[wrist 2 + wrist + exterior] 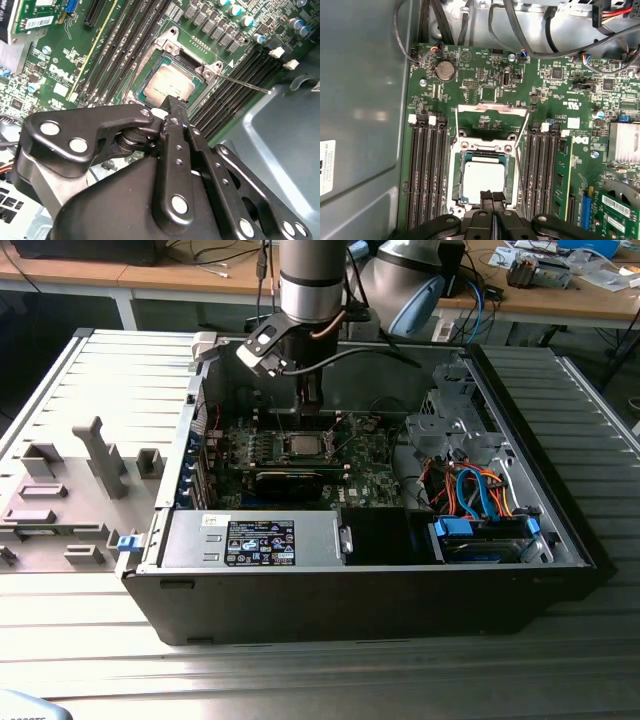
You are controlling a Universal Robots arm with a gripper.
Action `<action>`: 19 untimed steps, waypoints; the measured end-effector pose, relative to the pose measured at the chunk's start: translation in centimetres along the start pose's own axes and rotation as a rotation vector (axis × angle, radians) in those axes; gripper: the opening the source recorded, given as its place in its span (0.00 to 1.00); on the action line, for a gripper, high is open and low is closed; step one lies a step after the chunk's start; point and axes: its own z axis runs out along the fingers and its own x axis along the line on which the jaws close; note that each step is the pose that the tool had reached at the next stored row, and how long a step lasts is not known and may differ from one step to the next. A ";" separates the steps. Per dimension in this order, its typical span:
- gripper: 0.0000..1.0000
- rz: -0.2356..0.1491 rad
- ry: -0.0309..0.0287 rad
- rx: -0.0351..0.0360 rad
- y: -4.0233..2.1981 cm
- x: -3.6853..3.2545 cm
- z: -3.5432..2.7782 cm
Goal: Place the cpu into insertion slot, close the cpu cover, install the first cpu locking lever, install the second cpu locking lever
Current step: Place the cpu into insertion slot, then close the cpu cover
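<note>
One cpu (482,179) is lying flat in the slot (454,185), its dull silver-grey top looking smooth and square inside the slot's dark surround and pale metal rim. In the exterior view it is sitting just above the middle of the frame, inside the open case (360,590), directly under the arm.

The cover (492,108), a thin shiny frame with a cut-out centre, is standing open beside the slot, with the green board (485,80) showing through it. Two thin wire levers (522,131) are slanting up along its sides, unlatched. Long black ribbed memory slots (425,170) are flanking the socket.

The gripper (492,197) is hanging right over one edge of the cpu. Its black fingertips are pinched together and nothing is showing between them. Whether they are touching the chip I cannot tell.

Placing looks to be the step in hand, nearly done. To do it well:
- I would be checking that the chip is sitting level, with all four edges inside the surround.
- I would be keeping the tips off its corners and avoiding any sideways shove, since the contacts beneath are probably fine and easily bent.
- I would be using light, straight-down contact rather than force, because hard metal fingers are likely to slide on that smooth lid.
</note>
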 end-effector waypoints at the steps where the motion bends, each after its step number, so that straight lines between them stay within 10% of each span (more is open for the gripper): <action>1: 0.11 0.000 0.0000 0.0000 0.00 -0.01 -0.28; 10: 0.11 0.000 0.0000 0.0000 0.03 -0.05 -2.12; 19: 0.11 0.000 -0.0001 0.0001 0.08 -0.05 -2.17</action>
